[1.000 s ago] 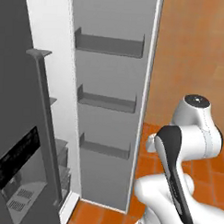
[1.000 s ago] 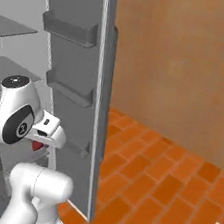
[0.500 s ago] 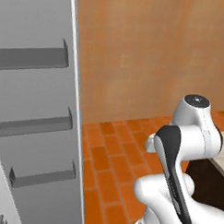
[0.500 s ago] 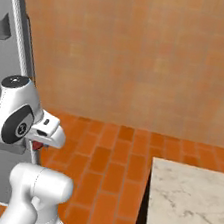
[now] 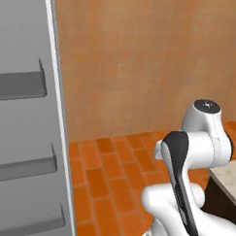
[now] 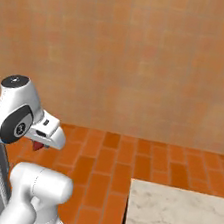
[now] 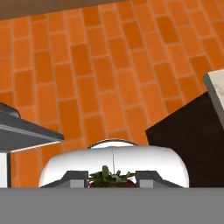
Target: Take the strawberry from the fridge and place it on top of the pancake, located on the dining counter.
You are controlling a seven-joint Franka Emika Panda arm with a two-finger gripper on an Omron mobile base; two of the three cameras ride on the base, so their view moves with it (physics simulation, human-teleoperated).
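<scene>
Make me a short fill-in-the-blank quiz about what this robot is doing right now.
1. The jaws are shut on the ____, a small red fruit with green leaves.
2. The floor is laid in ____ brick.
3. The marble dining counter shows at the lower ____ of the right base view.

Missing words: strawberry; orange; right

Arm — white, dark joints, folded upright above its base, hand tucked low and pointing down. Gripper (image 7: 112,180) — fingers closed on the strawberry (image 7: 111,178), green leaves between them.
</scene>
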